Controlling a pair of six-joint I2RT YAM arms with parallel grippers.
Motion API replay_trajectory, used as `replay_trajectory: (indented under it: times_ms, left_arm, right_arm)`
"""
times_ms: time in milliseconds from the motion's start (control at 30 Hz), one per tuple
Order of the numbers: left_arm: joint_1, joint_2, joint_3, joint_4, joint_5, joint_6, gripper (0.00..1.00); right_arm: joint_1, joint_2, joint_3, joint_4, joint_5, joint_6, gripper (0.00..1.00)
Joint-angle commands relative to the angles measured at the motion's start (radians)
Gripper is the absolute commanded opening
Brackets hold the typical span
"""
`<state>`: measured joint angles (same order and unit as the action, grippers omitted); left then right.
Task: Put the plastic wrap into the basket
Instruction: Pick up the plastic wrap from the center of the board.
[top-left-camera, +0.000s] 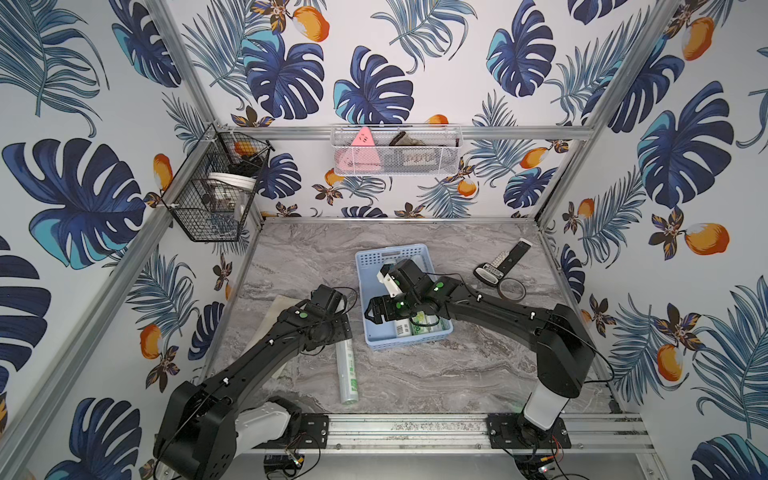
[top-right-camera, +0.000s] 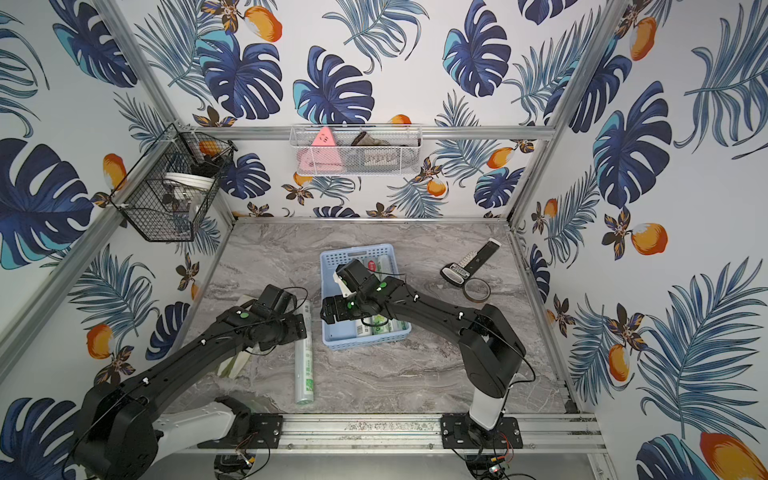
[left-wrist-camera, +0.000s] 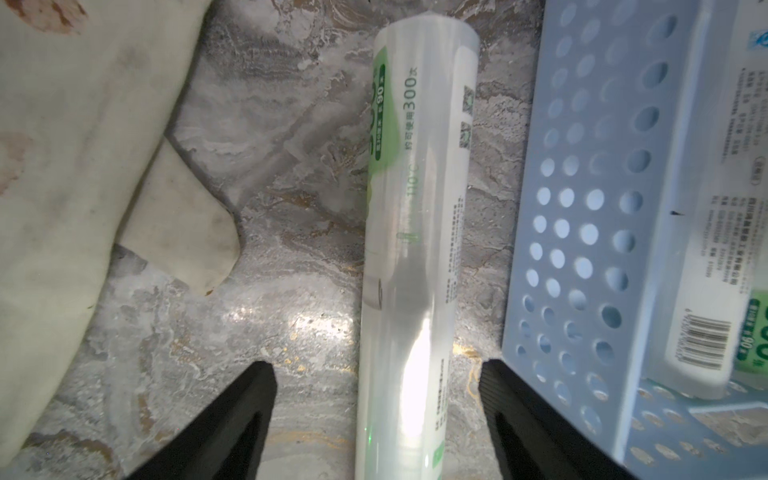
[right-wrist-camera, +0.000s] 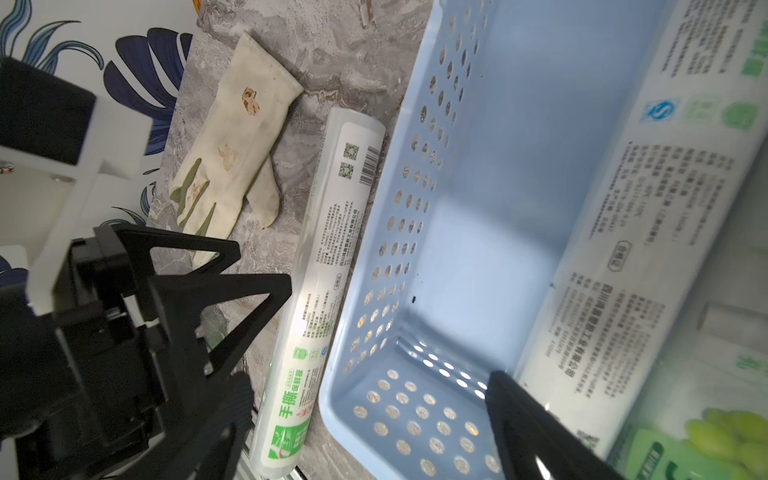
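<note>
Just beside the basket (right-wrist-camera: 498, 166) lies a clear, green-labelled plastic wrap (left-wrist-camera: 409, 249); left hand (left-wrist-camera: 376, 365) and right hand (right-wrist-camera: 368, 378) both spread wide.

The grey marbled surface (top-left-camera: 457, 365) carries a light-blue basket (top-left-camera: 390, 254) near its middle. One roll of plastic wrap (top-left-camera: 347, 370) lies just beside it at 7 o'clock. A stained cream glove (right-wrist-camera: 232, 158) lies at 9 o'clock. A remote control (top-left-camera: 513, 253) and a dark ring (top-left-camera: 512, 289) sit at 2 o'clock.
</note>
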<state>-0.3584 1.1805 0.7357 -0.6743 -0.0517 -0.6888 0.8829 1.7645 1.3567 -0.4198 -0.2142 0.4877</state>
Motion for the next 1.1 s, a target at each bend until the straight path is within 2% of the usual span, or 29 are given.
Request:
replay_trajectory:
  times_ms: [0, 300, 800, 1067]
  left_arm:
    - [0.003, 0.019, -0.010, 0.025, 0.056, 0.024, 0.88]
    - [0.002, 0.046, -0.035, 0.059, 0.066, 0.023, 0.85]
    - [-0.007, 0.166, -0.060, 0.147, 0.109, 0.028, 0.83]
    - [-0.038, 0.216, -0.054, 0.155, 0.073, 0.033, 0.72]
  right_arm:
    - [0.002, 0.000, 0.002, -0.025, 0.041, -0.009, 0.92]
    - [0.002, -0.002, -0.009, -0.025, 0.040, -0.009, 0.92]
    - [0.002, 0.007, -0.005, -0.034, 0.053, -0.008, 0.93]
    - [0.002, 0.009, -0.003, -0.039, 0.060, -0.008, 0.93]
